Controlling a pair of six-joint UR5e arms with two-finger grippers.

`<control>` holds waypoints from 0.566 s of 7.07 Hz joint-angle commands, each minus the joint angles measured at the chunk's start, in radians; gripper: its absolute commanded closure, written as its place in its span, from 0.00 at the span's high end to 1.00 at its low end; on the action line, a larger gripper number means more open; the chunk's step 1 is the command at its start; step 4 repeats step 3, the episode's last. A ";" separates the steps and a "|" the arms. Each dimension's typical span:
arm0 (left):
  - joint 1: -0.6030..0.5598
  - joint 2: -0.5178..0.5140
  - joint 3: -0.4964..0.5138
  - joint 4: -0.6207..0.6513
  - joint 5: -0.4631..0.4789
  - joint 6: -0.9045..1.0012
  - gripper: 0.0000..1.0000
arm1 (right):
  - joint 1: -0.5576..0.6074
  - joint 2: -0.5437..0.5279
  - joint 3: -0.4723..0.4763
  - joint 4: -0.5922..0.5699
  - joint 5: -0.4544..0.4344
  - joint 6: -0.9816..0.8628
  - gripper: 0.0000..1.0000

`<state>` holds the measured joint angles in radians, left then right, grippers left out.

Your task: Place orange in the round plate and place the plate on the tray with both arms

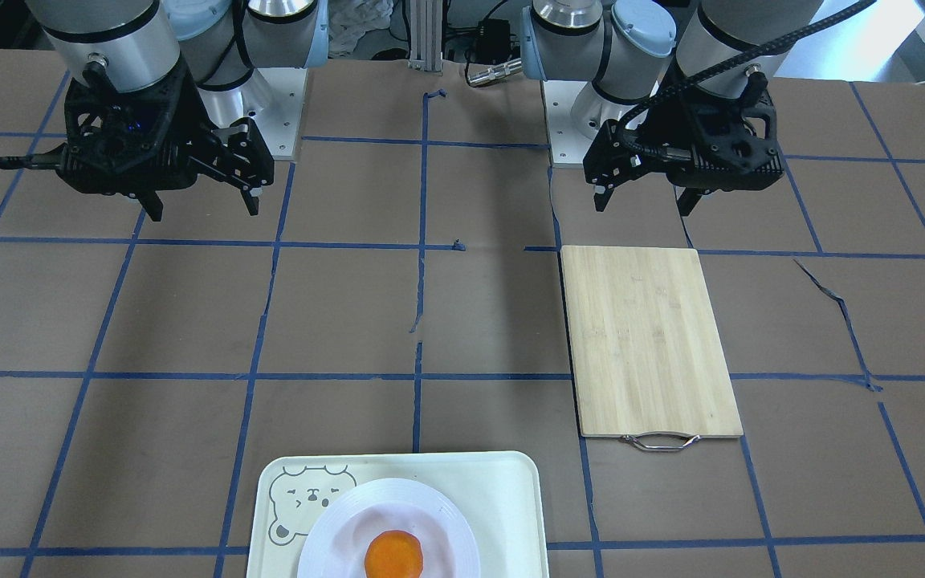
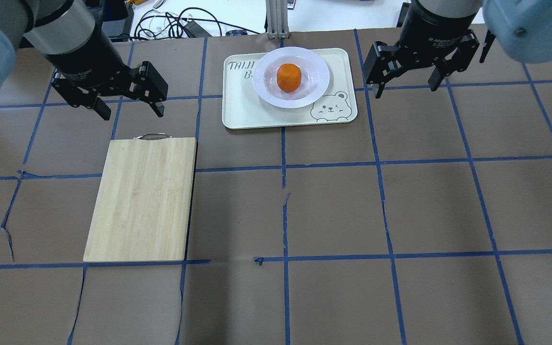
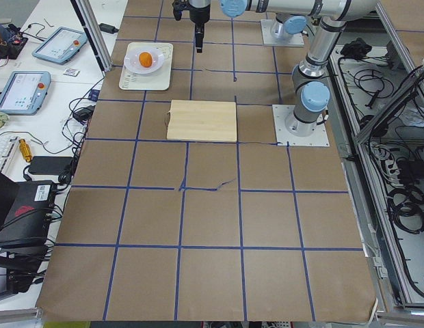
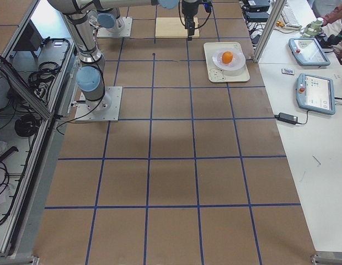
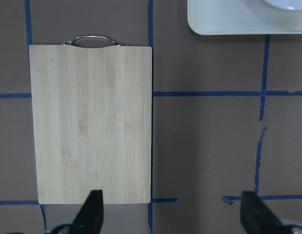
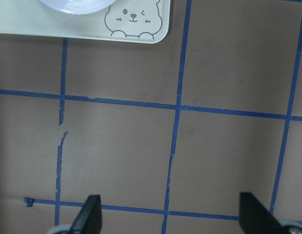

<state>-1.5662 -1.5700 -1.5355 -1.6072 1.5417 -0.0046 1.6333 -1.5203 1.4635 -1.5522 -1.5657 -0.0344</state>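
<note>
The orange (image 2: 289,77) is seen seated in the round plate (image 2: 315,82) on the tray (image 2: 242,111), so the left end effector (image 2: 132,113) and right end effector (image 2: 406,90) are held wide, empty, clear above the surface.

Orange (image 2: 289,77): small, bright, dimpled peel, sits in the sunken centre of the round plate (image 2: 316,72). Plate: glossy white, wide rim, flat on the tray (image 2: 242,112), toward its far long edge. Tray: pale cream, rectangular, rounded corners, grey bear face in one near corner, flat on the table's far middle. My left gripper (image 2: 132,114) and right gripper (image 2: 406,90) hang either side of the tray, fingers spread, holding nothing, clear of it.
</note>
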 commanded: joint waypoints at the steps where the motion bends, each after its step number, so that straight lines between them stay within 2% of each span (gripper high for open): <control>1: 0.000 -0.001 0.000 0.001 -0.002 -0.001 1.00 | -0.012 -0.018 0.003 -0.006 0.000 0.010 1.00; 4: 0.000 0.001 0.000 0.001 -0.002 -0.001 1.00 | -0.065 -0.015 0.006 -0.003 0.003 0.005 1.00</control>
